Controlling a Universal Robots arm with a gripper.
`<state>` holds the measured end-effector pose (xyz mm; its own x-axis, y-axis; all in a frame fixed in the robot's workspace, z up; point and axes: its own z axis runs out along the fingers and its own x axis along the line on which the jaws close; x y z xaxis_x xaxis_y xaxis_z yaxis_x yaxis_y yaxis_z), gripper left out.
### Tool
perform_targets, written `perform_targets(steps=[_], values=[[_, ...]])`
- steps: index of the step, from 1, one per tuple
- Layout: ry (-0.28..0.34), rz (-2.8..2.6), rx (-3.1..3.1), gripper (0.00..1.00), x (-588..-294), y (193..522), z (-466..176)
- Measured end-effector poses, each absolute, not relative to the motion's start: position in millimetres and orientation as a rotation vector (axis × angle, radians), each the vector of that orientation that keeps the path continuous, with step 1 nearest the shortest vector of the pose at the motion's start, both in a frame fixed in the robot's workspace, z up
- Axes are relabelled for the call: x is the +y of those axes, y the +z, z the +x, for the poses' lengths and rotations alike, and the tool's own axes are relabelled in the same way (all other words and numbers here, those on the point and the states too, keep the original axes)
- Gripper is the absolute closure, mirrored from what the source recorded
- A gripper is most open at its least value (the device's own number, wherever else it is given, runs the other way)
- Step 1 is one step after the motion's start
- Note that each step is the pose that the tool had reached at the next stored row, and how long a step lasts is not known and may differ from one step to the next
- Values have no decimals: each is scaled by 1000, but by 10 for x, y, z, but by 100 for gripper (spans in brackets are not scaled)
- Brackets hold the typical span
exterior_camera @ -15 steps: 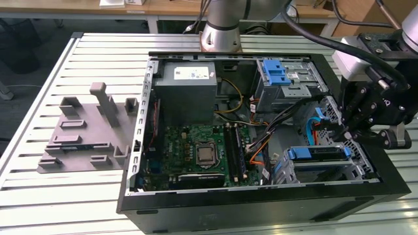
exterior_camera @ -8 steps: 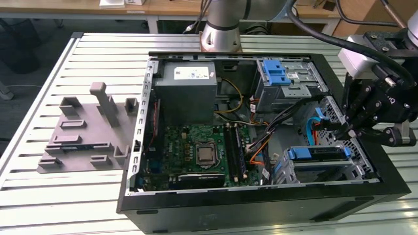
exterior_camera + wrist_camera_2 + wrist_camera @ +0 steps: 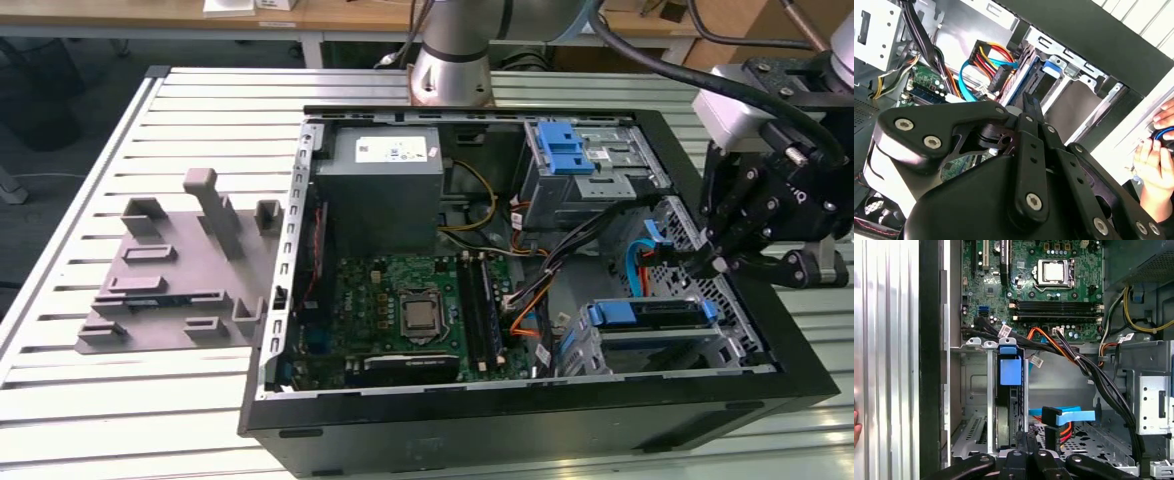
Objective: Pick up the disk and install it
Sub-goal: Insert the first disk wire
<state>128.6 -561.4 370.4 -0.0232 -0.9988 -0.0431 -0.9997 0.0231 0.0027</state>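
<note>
The disk sits edge-up in the metal cage at the near corner of the open computer case, on the exterior view's right, its blue rail on top. The first wrist view looks down on the disk standing in the cage slot, with the blue tab at its end. My gripper hangs just behind that cage, fingers pressed together with nothing between them. In the first wrist view the gripper sits at the disk's near end; contact cannot be told. In the second wrist view the gripper points at the cage.
Inside the case are a grey power supply, a green motherboard, an upper cage with a blue latch and a blue cable among cable bundles. A grey fixture lies on the slatted table. A person's hand rests beside the case.
</note>
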Motion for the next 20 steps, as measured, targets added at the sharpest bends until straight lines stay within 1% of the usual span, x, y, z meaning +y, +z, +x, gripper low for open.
perform_targets(steps=[7, 14, 20], values=[[12, -2156, 2204, 89, -5600, 3699, 1287], [7, -2155, 2203, 89, -5516, 3699, 1282], [-51, -2158, 2204, 89, -5445, 3699, 1260]])
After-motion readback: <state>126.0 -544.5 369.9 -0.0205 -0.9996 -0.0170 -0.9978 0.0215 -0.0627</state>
